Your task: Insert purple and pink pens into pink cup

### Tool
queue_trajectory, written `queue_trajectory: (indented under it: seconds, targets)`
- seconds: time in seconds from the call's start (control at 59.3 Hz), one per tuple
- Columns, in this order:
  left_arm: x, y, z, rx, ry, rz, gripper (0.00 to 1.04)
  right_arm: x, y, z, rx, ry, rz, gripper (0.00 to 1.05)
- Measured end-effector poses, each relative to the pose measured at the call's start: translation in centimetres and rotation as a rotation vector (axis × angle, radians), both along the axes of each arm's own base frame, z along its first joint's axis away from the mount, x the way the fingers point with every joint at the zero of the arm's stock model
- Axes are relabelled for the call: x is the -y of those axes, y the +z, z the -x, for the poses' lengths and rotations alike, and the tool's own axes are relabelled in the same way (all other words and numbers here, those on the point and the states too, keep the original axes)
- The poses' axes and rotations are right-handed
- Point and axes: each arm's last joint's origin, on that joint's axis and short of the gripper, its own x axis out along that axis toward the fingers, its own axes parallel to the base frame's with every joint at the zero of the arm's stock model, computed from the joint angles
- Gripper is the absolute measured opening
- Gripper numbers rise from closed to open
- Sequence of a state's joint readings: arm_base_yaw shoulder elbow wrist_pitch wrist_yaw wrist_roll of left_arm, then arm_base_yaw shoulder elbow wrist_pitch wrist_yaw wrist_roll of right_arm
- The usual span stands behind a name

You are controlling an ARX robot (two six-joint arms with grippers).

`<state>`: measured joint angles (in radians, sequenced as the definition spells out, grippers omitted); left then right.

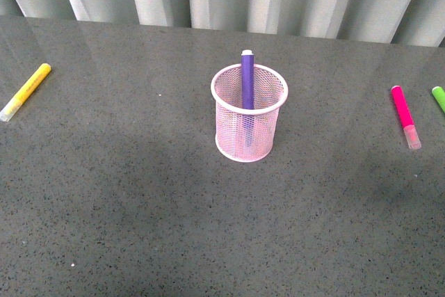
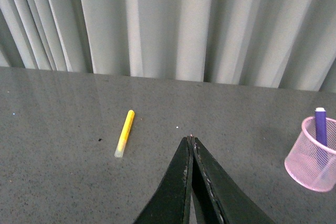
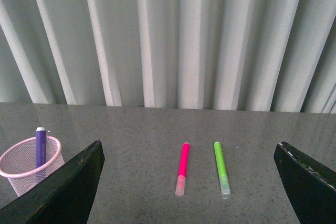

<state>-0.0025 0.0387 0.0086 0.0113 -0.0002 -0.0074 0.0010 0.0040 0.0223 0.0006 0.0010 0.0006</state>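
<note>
**Right gripper spread wide, one marker left**

Left gripper: pinched shut, empty. Bright magenta-pink marker lies on the grey table just beside a green marker; I judge I could pinch both. Farther, dark purple marker stands in the pink wire-mesh cup, which may tip.

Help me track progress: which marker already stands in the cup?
The purple marker: it alone stands inside the pink cup; the yellow marker, pink marker and green marker lie flat.
</note>
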Motion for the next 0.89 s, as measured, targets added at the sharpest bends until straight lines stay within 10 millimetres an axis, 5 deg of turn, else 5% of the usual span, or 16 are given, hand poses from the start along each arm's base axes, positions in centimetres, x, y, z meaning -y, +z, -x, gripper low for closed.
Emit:
queue_trajectory:
  seconds: [0.236, 0.472, 0.556, 0.742, 0.894]
  targets:
    - [0.0, 0.2, 0.2, 0.024, 0.0, 0.0, 0.07, 0.0, 0.0, 0.0, 0.0, 0.0, 0.0, 0.98]
    - [0.0, 0.2, 0.2, 0.024, 0.0, 0.0, 0.48, 0.0, 0.0, 0.0, -0.001, 0.0, 0.0, 0.98]
    - [0.0, 0.2, 0.2, 0.024, 0.0, 0.0, 0.63, 0.4, -0.1, -0.3, -0.206, -0.111, -0.046, 0.98]
    - [0.0, 0.2, 0.2, 0.024, 0.0, 0.0, 1.0, 3.7, 1.4, -5.3, -0.399, -0.183, -0.127, 0.98]
    - [0.0, 0.2, 0.2, 0.024, 0.0, -0.002, 0.98, 5.6, 1.1, -11.7, -0.588, -0.133, -0.184, 0.98]
